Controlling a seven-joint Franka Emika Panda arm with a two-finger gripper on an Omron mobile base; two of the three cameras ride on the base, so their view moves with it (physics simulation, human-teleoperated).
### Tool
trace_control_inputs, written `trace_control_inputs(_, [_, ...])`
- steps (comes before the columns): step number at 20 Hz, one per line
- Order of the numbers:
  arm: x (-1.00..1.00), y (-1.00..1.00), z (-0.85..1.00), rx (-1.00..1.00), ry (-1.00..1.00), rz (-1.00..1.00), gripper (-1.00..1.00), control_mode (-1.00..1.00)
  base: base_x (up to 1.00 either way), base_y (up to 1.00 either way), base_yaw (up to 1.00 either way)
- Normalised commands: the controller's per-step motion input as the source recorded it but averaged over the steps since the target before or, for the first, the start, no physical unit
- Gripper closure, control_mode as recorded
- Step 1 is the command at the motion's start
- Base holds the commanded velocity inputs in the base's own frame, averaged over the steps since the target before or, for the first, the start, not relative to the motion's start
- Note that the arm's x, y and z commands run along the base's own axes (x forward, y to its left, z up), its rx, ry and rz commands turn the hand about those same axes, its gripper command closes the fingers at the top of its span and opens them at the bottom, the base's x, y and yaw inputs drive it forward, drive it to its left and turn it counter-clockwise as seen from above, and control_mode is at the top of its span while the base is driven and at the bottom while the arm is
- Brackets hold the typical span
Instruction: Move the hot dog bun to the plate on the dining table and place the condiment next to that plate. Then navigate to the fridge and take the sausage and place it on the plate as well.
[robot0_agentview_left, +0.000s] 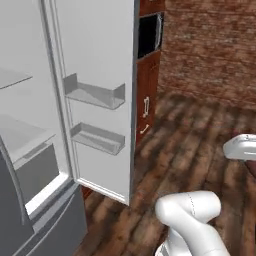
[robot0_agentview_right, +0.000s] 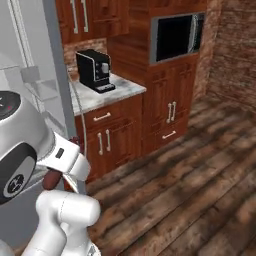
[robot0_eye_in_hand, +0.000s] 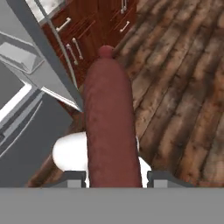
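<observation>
Gripper (robot0_eye_in_hand: 114, 177) clamps sausage (robot0_eye_in_hand: 109, 122); open fridge (robot0_agentview_left: 30, 150) door (robot0_agentview_left: 97, 90) beside, wood cabinets (robot0_agentview_right: 120, 130) beyond.

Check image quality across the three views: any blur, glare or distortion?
Hand view: sausage looms huge, foreshortened, edges soft. Left base view: fridge interior flat pale, no glare. Right base view: arm sharp up close; coffee machine crisp, floor evenly lit.
</observation>
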Motion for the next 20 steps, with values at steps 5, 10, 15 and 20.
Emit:
trace_control_inputs(5, [0.0,0.0,0.0,0.0,0.0,0.0,1.0,1.0,0.11,-0.36,-0.92])
trace_control_inputs(10, [0.0,0.0,0.0,0.0,0.0,0.0,1.0,1.0,0.86,-0.4,-0.62])
trace_control_inputs(15, [0.0,0.0,0.0,0.0,0.0,0.0,1.0,1.0,1.0,-0.23,-0.32])
trace_control_inputs(20, [0.0,0.0,0.0,0.0,0.0,0.0,1.0,1.0,1.0,-0.24,-0.19])
